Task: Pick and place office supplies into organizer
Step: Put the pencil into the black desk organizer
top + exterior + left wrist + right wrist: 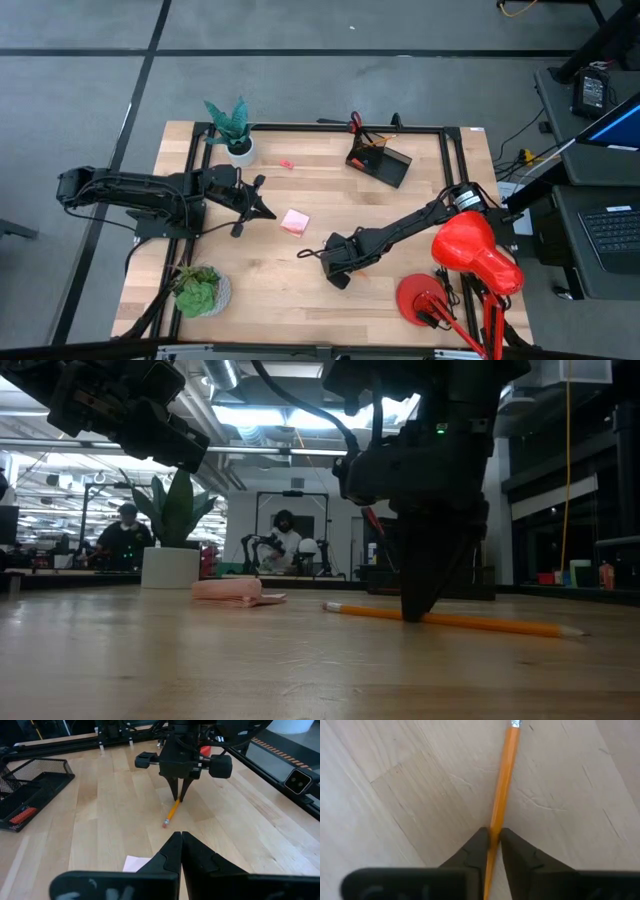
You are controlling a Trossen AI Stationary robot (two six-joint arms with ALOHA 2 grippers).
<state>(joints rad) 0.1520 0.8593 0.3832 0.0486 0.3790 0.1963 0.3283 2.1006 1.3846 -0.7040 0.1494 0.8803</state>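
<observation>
Table: pale wood planks, smooth, black frame rails along the edges.
Organizer: black wire mesh, angular, low-walled, at the far side, well apart from the pencil.
Left gripper: clenched, empty, waiting near the pink sticky pad.
Right gripper: down at the tabletop, fingers pinching the pencil, apparently to lift it.
Pencil: slim, orange, lying flat mid-table.

Even overhead light, low view backlit and dim, near foreground blurred
</observation>
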